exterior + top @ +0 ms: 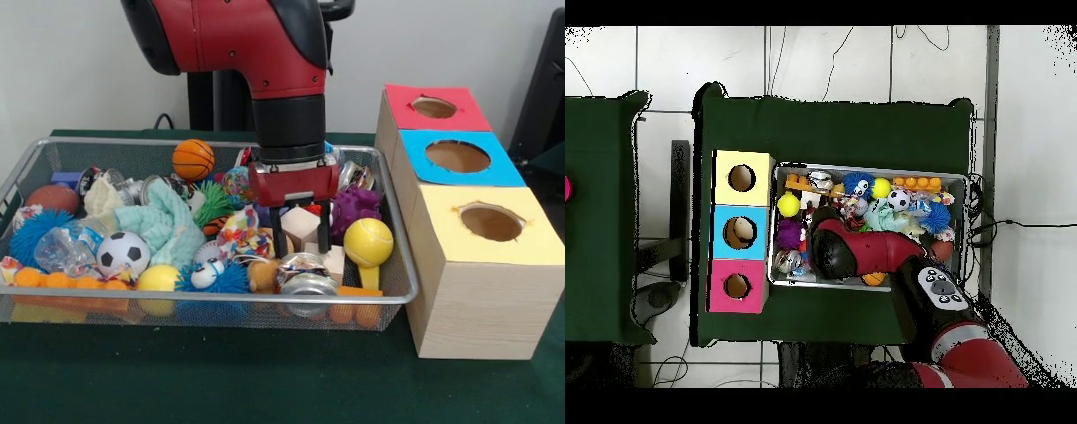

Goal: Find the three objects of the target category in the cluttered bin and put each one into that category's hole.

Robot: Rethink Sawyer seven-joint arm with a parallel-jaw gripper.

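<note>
The silver wire-mesh bin (402, 296) is full of toys; it also shows in the overhead view (870, 169). My gripper (301, 240) hangs over the bin's right half, open, its black fingers (279, 235) on either side of a pale wooden block (300, 223). A small tan-orange plush bear (261, 276) lies near the front rim, left of and below the gripper. A small orange and black striped piece (214, 228), perhaps the tiger, shows under the green spiky toy. The red-topped hole (433, 107) is on the farthest box, also in the overhead view (737, 286). In the overhead view my arm (837, 250) hides the gripper.
Blue-topped hole (457, 156) and yellow-topped hole (491, 221) are on the nearer boxes. In the bin: a yellow ball (368, 240), purple plush (355, 205), crushed can (307, 281), basketball (192, 159), soccer ball (123, 253), blue spiky googly-eyed ball (212, 276), teal cloth (163, 225).
</note>
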